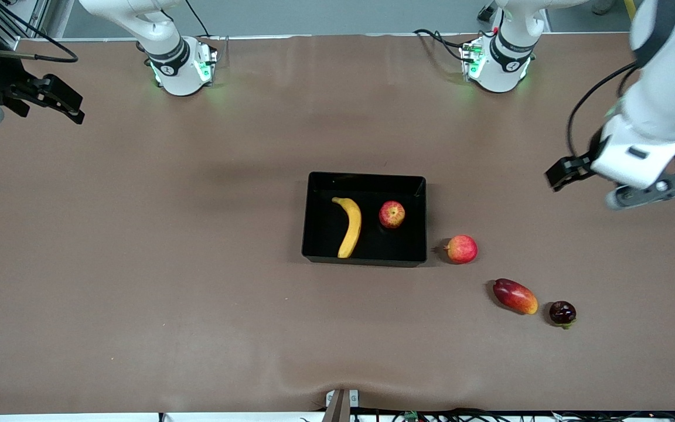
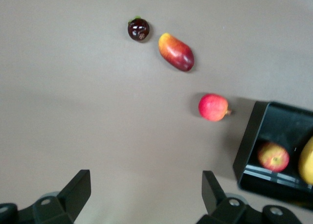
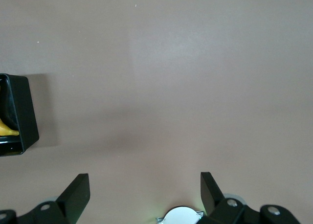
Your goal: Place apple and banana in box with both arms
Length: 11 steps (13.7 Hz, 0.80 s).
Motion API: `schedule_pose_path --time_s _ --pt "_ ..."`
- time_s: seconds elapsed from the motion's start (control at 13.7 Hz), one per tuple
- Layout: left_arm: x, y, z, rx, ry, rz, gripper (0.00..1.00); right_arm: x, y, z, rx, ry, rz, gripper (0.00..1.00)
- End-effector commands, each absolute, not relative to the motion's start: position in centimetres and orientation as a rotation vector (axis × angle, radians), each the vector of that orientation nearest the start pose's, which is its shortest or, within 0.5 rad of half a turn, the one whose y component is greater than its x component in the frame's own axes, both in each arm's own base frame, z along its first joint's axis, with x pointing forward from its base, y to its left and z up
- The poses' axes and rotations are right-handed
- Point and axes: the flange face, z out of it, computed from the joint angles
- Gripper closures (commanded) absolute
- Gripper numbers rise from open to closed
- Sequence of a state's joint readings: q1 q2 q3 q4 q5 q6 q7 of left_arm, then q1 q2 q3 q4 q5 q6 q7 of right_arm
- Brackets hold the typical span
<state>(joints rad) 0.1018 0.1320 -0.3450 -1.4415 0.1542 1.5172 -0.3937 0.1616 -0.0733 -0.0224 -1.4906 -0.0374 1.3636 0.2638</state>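
Resting inside box (image 1: 314,217): banana (image 1: 350,225) against one wall, apple (image 1: 392,214) off its walls.

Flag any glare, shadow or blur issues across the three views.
Front view: even light, short soft shadows beside the box and loose fruit; left gripper slightly smeared. Left wrist view: soft focus, glare streak on the box wall by the apple. Right wrist view: faint shadows on bare table.

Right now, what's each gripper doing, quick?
Left gripper: open, holding nothing, over bare table.
Right gripper: open, holding nothing, over bare table.
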Motion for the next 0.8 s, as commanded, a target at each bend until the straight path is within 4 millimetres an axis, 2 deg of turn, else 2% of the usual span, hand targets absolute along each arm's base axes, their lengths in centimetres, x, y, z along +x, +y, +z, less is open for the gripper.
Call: schedule_pose_path --time_s 0.0,0.22,0.29,0.44,0.58,0.73 --pt "54.9 -9.3 61.5 -3.006 -0.177 0.036 0.0 49.7 6.3 68.7 -3.179 0.197 0.066 0.0" --pt "53.8 -6.1 62.7 -3.037 -0.088 0.039 0.0 49.9 6.3 68.6 -3.179 0.194 0.066 0.0" --pt "53.5 -5.7 63.1 -3.053 -0.084 0.043 0.0 49.9 6.5 68.5 -3.18 0.187 0.068 0.0" --pt "52.8 -5.1 63.9 -3.066 -0.107 0.042 0.0 49.9 6.6 68.2 -3.18 0.183 0.076 0.0" --pt "52.7 -5.4 64.3 -3.104 -0.11 0.042 0.0 50.0 6.7 68.1 -3.176 0.133 0.078 0.0" --pt "52.4 -5.8 64.5 -3.12 -0.104 0.043 0.0 50.2 6.0 68.0 -3.165 0.066 0.078 0.0"
